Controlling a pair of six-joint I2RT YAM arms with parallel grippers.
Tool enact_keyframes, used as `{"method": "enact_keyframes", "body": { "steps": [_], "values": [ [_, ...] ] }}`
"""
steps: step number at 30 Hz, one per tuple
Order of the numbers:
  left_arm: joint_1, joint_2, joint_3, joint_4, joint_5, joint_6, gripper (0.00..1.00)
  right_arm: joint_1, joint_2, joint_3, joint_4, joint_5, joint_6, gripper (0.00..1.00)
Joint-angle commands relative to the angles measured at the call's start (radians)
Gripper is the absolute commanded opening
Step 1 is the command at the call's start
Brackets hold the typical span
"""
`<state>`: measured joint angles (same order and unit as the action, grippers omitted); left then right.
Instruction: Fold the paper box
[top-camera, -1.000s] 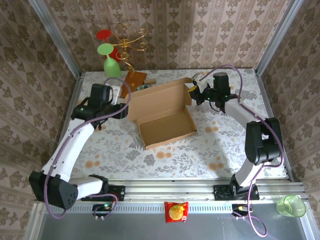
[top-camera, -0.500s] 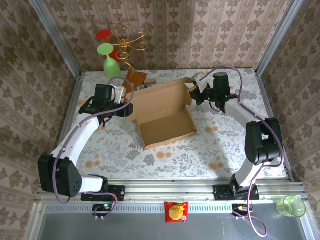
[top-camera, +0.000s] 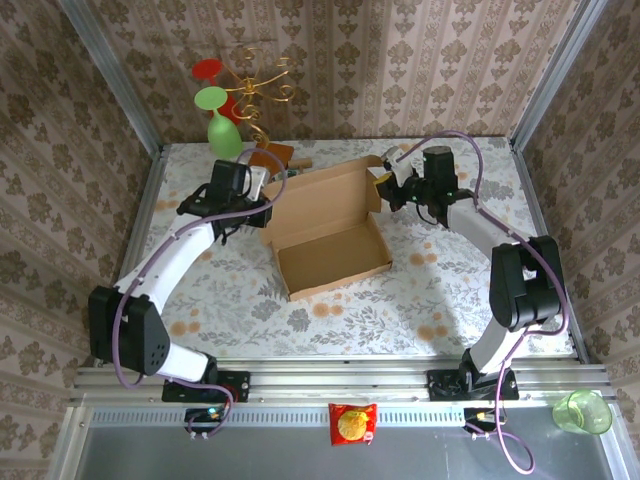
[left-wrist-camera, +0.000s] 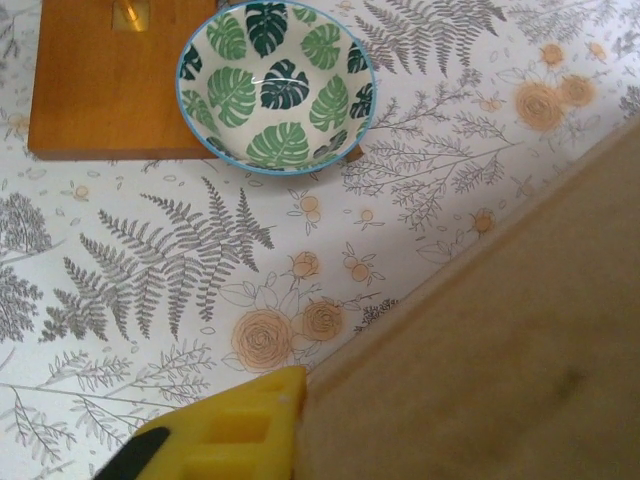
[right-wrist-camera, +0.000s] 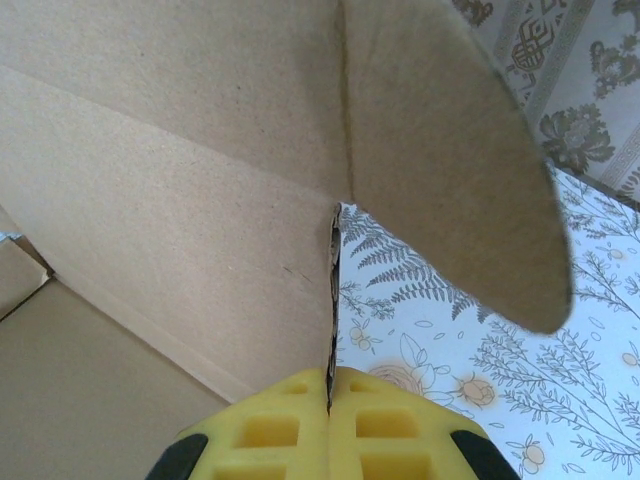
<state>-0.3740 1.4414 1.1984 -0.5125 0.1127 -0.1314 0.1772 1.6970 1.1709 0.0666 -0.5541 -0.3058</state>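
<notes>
The paper box (top-camera: 335, 255) lies open at the centre of the top view, lid raised, with the right gripper (top-camera: 384, 186) pinched fully closed on the lid's right-hand flap and the left gripper (top-camera: 264, 188) against the lid's left edge, slightly open, whether it is still closing impossible to tell.

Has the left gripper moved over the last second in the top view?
Yes. The left gripper has swung rightward to the paper box's left edge, ending nearer the fixed wooden base board.

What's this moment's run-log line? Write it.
box: lid open | left end effector: at lid's left edge, slightly open, unclear if closing | right end effector: shut on right flap
</notes>
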Motion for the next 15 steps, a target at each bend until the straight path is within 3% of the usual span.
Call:
{"method": "enact_keyframes", "body": {
  "steps": [1, 10, 15],
  "values": [
    [-0.015, 0.011, 0.042, -0.019, -0.06, -0.056, 0.15, 0.023, -0.044, -0.03, 0.032, 0.049, 0.05, 0.0],
    [-0.04, 0.035, 0.065, -0.032, -0.114, -0.14, 0.0, 0.045, -0.088, -0.071, 0.104, 0.173, 0.201, 0.0],
    [-0.06, 0.044, 0.102, 0.001, -0.169, -0.179, 0.0, 0.086, -0.121, -0.105, 0.166, 0.256, 0.281, 0.0]
  ]
}}
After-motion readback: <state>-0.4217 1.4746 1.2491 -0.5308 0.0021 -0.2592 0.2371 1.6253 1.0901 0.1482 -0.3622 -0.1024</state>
